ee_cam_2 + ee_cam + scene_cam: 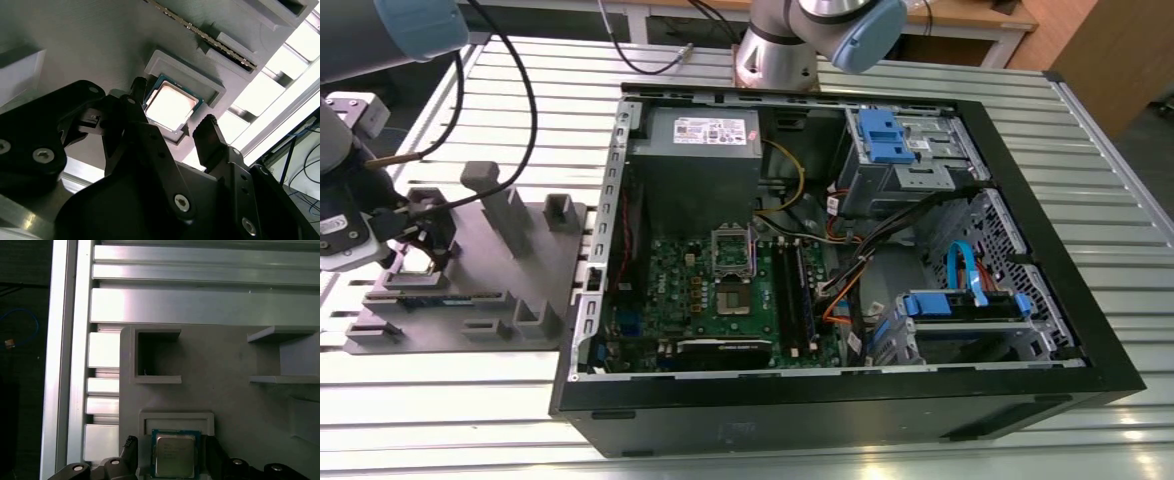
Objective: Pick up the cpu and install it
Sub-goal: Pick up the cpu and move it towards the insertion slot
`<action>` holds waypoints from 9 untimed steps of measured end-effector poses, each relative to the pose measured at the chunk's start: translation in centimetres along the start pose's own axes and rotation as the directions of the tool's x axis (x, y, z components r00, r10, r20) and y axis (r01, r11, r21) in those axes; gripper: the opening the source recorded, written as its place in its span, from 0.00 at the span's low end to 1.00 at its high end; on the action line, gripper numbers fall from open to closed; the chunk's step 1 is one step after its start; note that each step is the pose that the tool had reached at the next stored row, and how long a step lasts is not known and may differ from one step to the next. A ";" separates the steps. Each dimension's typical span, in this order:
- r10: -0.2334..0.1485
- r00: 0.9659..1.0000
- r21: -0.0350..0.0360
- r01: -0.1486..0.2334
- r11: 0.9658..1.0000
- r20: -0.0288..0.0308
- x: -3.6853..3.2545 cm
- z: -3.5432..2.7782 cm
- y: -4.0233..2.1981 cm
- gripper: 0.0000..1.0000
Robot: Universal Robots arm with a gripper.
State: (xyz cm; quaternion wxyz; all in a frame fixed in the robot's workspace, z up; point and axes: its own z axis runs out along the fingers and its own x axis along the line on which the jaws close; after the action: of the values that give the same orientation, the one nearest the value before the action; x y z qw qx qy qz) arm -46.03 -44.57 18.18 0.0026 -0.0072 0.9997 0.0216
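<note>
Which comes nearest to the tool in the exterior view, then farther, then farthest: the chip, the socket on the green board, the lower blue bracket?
1. Chip: in the grey holder, right at the tool, on the exterior view's left.
2. Socket: on the green board, mid-case.
3. Lower blue bracket: far side of the case, on the exterior view's right.

Table [1107, 190] is ribbed aluminium profile, silver slats running side to side. Directly on it: a grey fixture block [520, 250] at the exterior view's left, and an open black computer case [761, 425] just beside it on the right. The arm base [778, 62] stands on the slats behind the case.
</note>
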 end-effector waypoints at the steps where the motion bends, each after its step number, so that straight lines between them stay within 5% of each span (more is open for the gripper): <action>1: 0.000 1.000 0.000 0.000 1.000 0.000 0.00 0.00 0.00 0.65; 9: 0.000 1.000 0.000 0.000 1.000 0.000 0.00 -0.01 -0.02 0.57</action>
State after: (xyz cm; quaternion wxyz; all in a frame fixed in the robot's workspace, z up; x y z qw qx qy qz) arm -46.04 -44.59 18.18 0.0026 -0.0072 0.9997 0.0216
